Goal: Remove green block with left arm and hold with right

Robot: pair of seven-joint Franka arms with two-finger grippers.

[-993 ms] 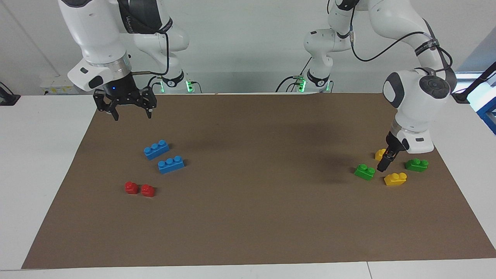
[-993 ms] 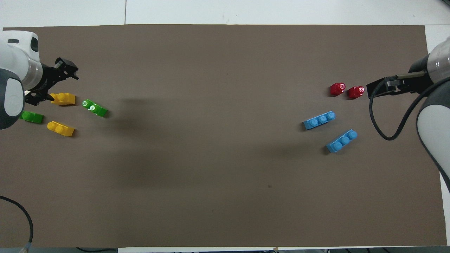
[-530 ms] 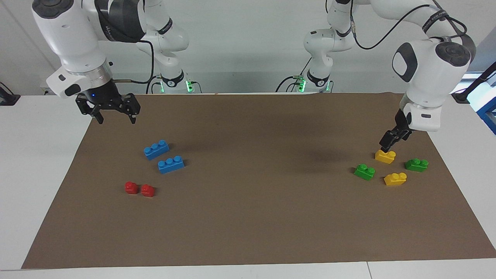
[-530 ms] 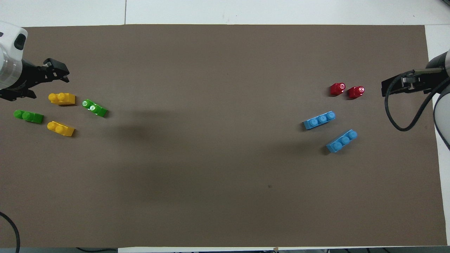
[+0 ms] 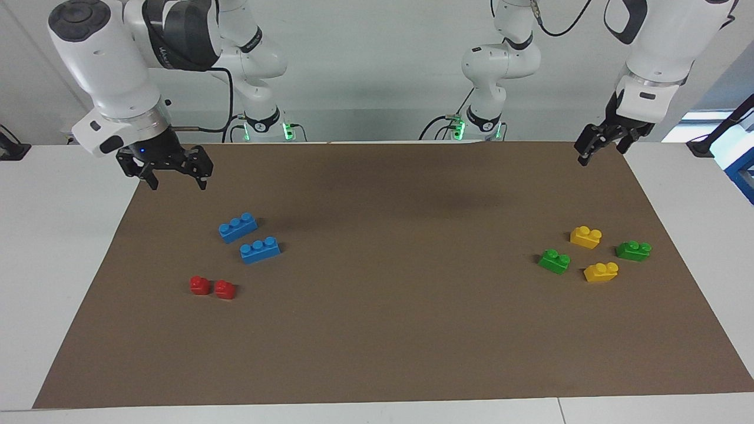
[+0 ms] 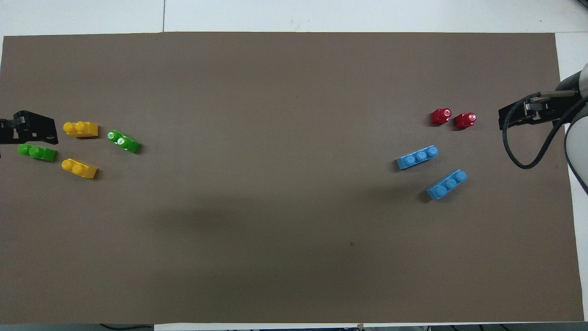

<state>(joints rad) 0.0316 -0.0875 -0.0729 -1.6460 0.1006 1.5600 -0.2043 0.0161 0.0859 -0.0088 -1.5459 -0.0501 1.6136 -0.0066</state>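
Observation:
Two green blocks lie on the brown mat [image 5: 377, 330] at the left arm's end. One green block [image 5: 554, 261] [image 6: 124, 141] is toward the mat's middle; the other green block [image 5: 634, 250] [image 6: 36, 151] is near the mat's edge. Two yellow blocks [image 5: 586, 236] [image 5: 601, 271] lie between them. My left gripper [image 5: 601, 152] [image 6: 32, 131] hangs open and empty, high over this end of the mat, touching no block. My right gripper [image 5: 178, 184] [image 6: 505, 116] hangs open and empty over the mat's edge at the right arm's end.
Two blue three-stud bricks [image 5: 238, 227] [image 5: 260, 249] and two small red blocks [image 5: 199, 285] [image 5: 224, 289] lie on the mat at the right arm's end. White table [image 5: 59, 247] surrounds the mat.
My left gripper has risen from somewhat above the yellow and green blocks to high above them, empty. The right gripper shifted toward the table's edge early on, then stayed. No block moved.

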